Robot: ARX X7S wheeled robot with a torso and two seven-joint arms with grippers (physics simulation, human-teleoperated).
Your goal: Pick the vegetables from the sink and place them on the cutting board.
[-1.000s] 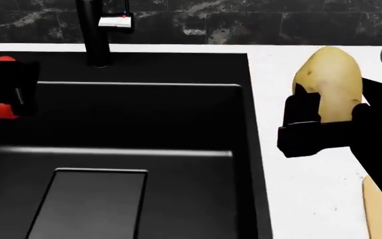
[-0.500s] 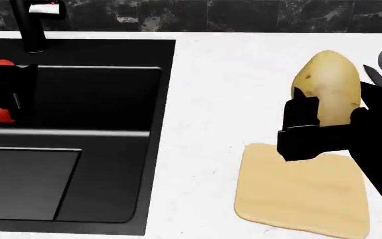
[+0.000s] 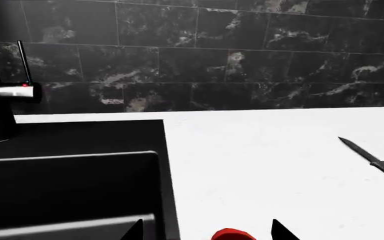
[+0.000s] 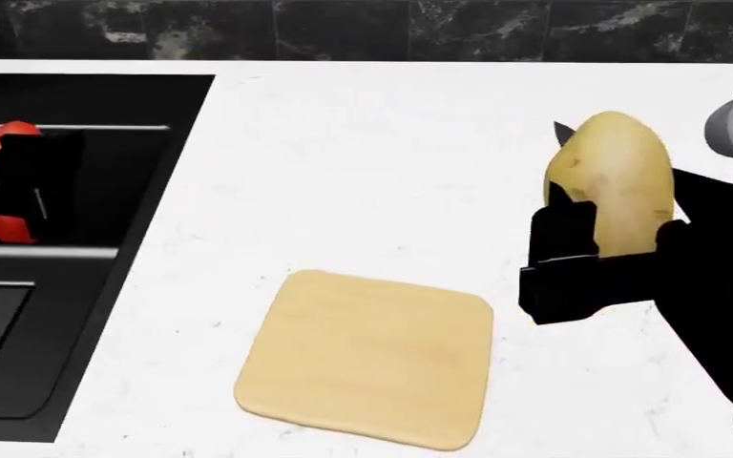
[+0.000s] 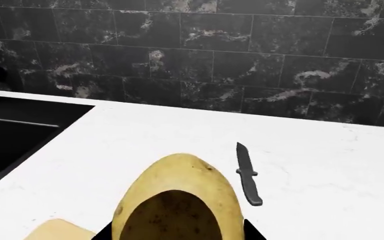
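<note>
Above the counter beside the cutting board (image 4: 366, 358), the firm, smooth, fairly heavy potato (image 4: 611, 186) is pinched low by the right gripper (image 4: 596, 253), while the glossy pepper (image 4: 0, 181) is clamped by the left gripper (image 4: 30, 191) over the sink (image 4: 99, 315).

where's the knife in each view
Head view: only the black knife tip shows, behind the potato.
Left wrist view: knife lies on the white counter.
Right wrist view: knife lies beyond the potato.
Shared landmark: the sink.
</note>
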